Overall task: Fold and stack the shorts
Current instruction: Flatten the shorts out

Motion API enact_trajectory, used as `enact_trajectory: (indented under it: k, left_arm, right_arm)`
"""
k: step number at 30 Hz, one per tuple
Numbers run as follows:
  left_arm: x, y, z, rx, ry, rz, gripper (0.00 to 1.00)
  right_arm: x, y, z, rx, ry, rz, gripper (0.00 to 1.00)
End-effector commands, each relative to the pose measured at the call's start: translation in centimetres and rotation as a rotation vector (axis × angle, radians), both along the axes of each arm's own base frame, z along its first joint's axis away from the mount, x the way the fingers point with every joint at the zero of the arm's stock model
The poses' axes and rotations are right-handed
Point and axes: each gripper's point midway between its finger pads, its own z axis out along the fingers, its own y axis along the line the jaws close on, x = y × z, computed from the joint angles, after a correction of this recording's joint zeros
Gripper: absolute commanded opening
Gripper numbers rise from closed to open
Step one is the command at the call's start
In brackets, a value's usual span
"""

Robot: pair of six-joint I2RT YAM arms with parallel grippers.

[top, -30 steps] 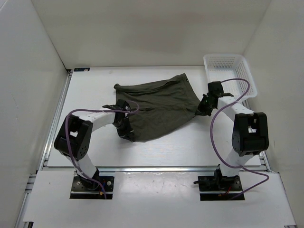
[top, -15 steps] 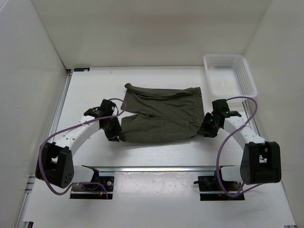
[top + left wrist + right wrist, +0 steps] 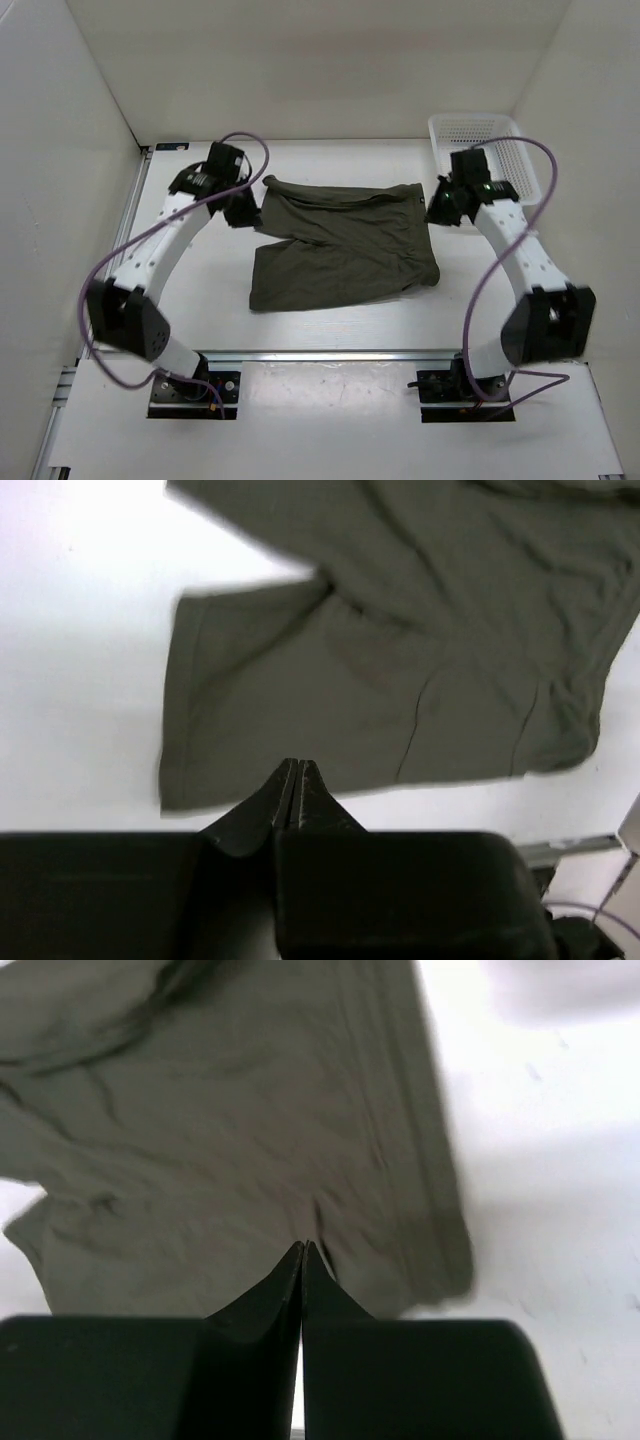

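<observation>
In half a second both arms have risen above the shorts [image 3: 345,245], the left also swinging toward the far side: the left pincer [image 3: 293,772] hangs over the far left leg, the right pincer [image 3: 303,1250] over the far right waistband corner, each with tips pressed together on nothing. A pinch catching one layer only, or one side pulled ahead, would likely skew the fold, and the right arm could nudge the white basket [image 3: 500,150] just beside it. The dark olive shorts lie spread mid-desk [image 3: 200,300], legs left, waistband right, creased along the far edge.
</observation>
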Motion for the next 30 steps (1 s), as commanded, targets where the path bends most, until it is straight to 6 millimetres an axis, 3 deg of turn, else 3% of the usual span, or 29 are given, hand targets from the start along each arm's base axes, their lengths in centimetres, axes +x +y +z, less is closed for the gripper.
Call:
enact_trajectory:
  k: [1,2,3,5,6,7,8,9,10,11,12,13,15,19,22,23,24,25,27,28,29,30]
  left_arm:
    - [6.1,-0.4,-3.1,0.057,0.031,-0.017,0.1]
    - [7.4,-1.0,-3.5,0.053,0.033,-0.034,0.1]
    - [8.7,-1.3,-3.7,0.057,0.03,-0.042,0.1]
    - [12.2,-2.2,-4.1,0.061,0.012,-0.036,0.1]
    - [13.2,-1.7,-4.5,0.072,0.022,-0.018,0.12]
    - [14.4,-1.3,-6.5,0.082,0.059,-0.005,0.15]
    - [16.1,-1.4,-5.4,0.068,0.018,-0.007,0.2]
    - [16.8,-1.3,-5.8,0.061,0.031,-0.004,0.35]
    - [17.8,-0.9,-8.1,0.061,0.066,0.006,0.47]
    - [19.1,-1.4,-7.4,0.045,0.032,0.002,0.6]
    - [19.5,-0.9,-8.1,0.048,0.046,0.013,0.71]
    - [20.0,-1.2,-8.5,0.038,0.048,0.006,0.91]
    - [21.0,-1.5,-9.8,0.019,0.062,-0.009,1.0]
    - [22.8,-2.0,-11.4,-0.015,0.054,-0.019,1.0]
    - [24.2,-2.8,-12.1,-0.046,0.027,-0.035,0.94]
    - [24.6,-2.4,-11.9,-0.057,0.017,-0.03,0.89]
    - [25.0,-2.8,-11.9,-0.076,0.005,-0.041,0.79]
    - [25.6,-2.9,-11.6,-0.081,-0.022,-0.043,0.74]
    - [26.7,-2.3,-10.6,-0.11,-0.057,-0.028,0.61]
    - [27.1,-2.6,-10.5,-0.128,-0.067,-0.022,0.61]
    - [27.8,-2.0,-9.7,-0.138,-0.094,-0.004,0.66]
    - [28.3,-2.3,-9.3,-0.156,-0.109,0.0,0.74]
  right_arm:
    - [5.3,2.3,-1.0,-0.005,-0.002,0.063,0.0]
    - [6.3,3.0,-1.2,-0.004,-0.005,0.075,0.0]
    - [7.6,3.4,-3.0,0.005,0.034,0.069,0.0]
    - [10.1,4.4,-2.2,0.033,0.009,0.07,0.0]
    - [11.0,4.6,-4.2,0.027,0.048,0.069,0.0]
    - [12.5,4.9,-3.6,0.036,0.025,0.062,0.0]
    - [13.2,5.0,-4.0,0.036,0.029,0.062,0.0]
    - [13.9,5.2,-6.0,0.03,0.064,0.061,0.0]
    - [14.3,5.3,-6.6,0.027,0.082,0.061,0.0]
    - [15.2,5.4,-6.4,0.029,0.07,0.061,0.0]
    - [15.6,5.7,-8.0,0.031,0.1,0.066,0.0]
    - [15.9,5.7,-8.3,0.031,0.102,0.066,0.0]
    - [16.9,6.1,-9.2,0.038,0.106,0.071,0.0]
    - [19.1,6.0,-10.6,0.037,0.118,0.061,0.0]
    - [21.3,6.5,-10.7,0.048,0.088,0.052,0.0]
    - [21.9,5.9,-11.2,0.045,0.089,0.029,0.0]
    - [22.8,6.1,-10.3,0.05,0.058,0.03,0.0]
    - [23.3,5.6,-10.8,0.05,0.059,0.019,0.0]
    - [24.6,5.1,-9.8,0.054,0.02,-0.002,0.0]
    - [24.9,5.3,-9.7,0.063,0.013,0.004,0.0]
    - [25.1,5.6,-10.4,0.075,0.022,0.003,0.0]
    - [25.6,5.6,-9.9,0.079,0.003,0.003,0.0]
